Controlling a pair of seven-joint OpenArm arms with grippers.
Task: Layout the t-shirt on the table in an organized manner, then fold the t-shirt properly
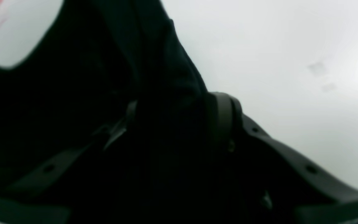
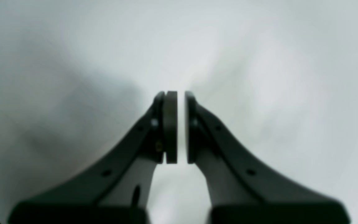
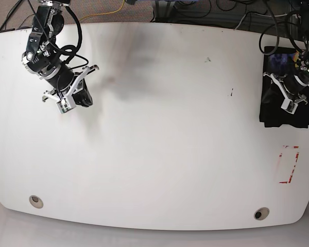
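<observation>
Left black-fingered gripper (image 1: 169,124): over the cloth, finger closure cannot be told | Right black-fingered gripper (image 2: 181,127): fingertips nearly together, narrow gap between | Black cloth t-shirt (image 3: 274,114): compact, beneath left gripper | Glossy white table (image 3: 159,154): bears shirt near red tape rectangle (image 3: 296,162)

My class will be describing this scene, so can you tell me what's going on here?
A two-armed robot is working on a black t-shirt, which lies folded into a compact block at one side of the white table. The left gripper is down at the shirt, its fingers parted with dark cloth between them. The right gripper is away from the shirt, over bare tabletop, with only a narrow gap between its fingers.
</observation>
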